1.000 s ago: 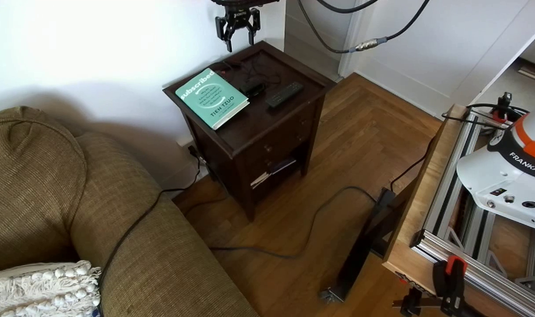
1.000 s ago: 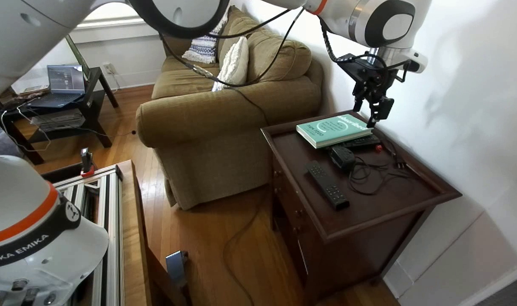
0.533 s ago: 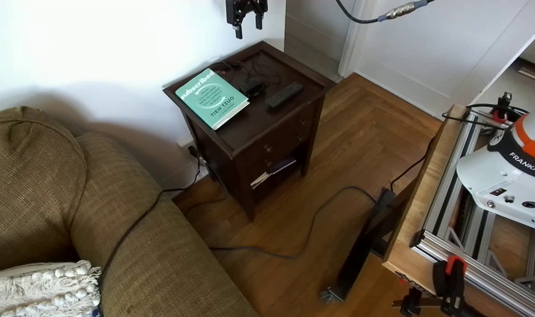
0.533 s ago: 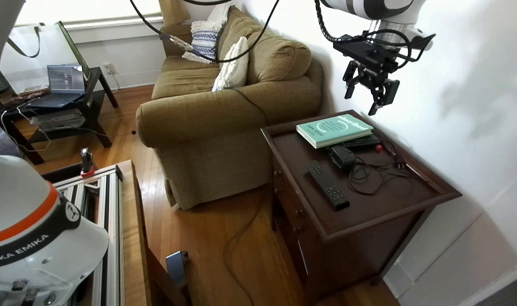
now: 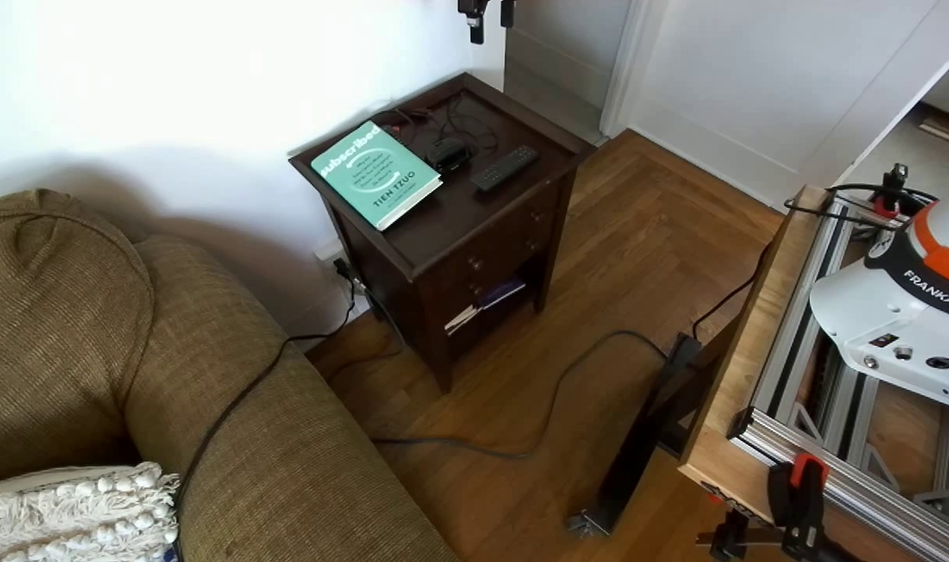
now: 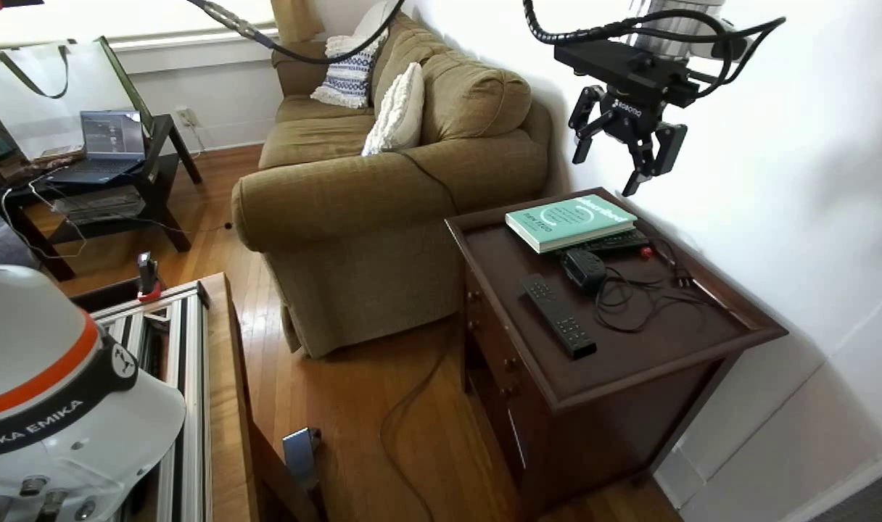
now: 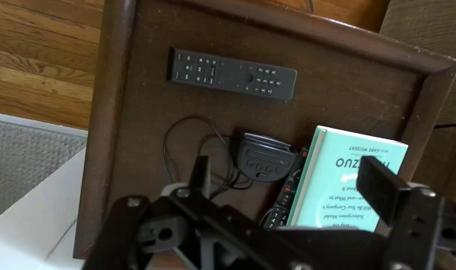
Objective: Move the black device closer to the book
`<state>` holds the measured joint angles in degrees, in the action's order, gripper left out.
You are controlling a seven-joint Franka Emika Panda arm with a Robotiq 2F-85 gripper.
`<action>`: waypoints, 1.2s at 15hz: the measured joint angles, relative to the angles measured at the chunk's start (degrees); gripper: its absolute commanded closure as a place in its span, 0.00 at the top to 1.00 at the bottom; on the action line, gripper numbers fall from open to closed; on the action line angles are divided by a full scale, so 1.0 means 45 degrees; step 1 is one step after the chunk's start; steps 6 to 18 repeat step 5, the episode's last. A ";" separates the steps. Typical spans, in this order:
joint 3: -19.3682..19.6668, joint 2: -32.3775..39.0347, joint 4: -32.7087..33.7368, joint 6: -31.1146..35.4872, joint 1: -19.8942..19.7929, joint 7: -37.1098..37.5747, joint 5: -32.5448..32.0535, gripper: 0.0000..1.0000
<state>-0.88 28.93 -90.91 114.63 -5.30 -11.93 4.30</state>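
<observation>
The claw (image 6: pixel 606 171) hung above the nightstand (image 6: pixel 658 355), its jaws spread wide and holding nothing. In the wrist view the black device (image 7: pixel 265 159) lay on the nightstand below, a shade toward nine o'clock from the jaws' middle, its long axis running roughly from ten to four; the book (image 7: pixel 336 183) sat toward half past three, so the coming push or carry would presumably go that way. A remote (image 7: pixel 287 189) lay between the black device and the book, likely an obstacle. An exterior view gave instead the claw's height and a plug (image 6: pixel 682 278), which the wrist view did not show.
</observation>
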 measured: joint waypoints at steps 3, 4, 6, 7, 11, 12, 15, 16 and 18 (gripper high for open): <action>-0.0012 -0.1245 -0.1757 0.0533 -0.0143 -0.0302 0.0393 1.00; -0.0013 -0.1537 -0.2148 0.0625 -0.0161 -0.0367 0.0434 1.00; -0.0015 -0.1728 -0.2399 0.0689 -0.0165 -0.0381 0.0442 1.00; -0.0015 -0.1728 -0.2399 0.0689 -0.0165 -0.0381 0.0442 1.00; -0.0015 -0.1728 -0.2399 0.0689 -0.0165 -0.0381 0.0442 1.00; -0.0015 -0.1728 -0.2399 0.0689 -0.0165 -0.0381 0.0442 1.00; -0.0015 -0.1728 -0.2399 0.0689 -0.0165 -0.0381 0.0442 1.00; -0.0015 -0.1728 -0.2399 0.0689 -0.0165 -0.0381 0.0442 1.00; -0.0015 -0.1728 -0.2399 0.0689 -0.0165 -0.0381 0.0442 1.00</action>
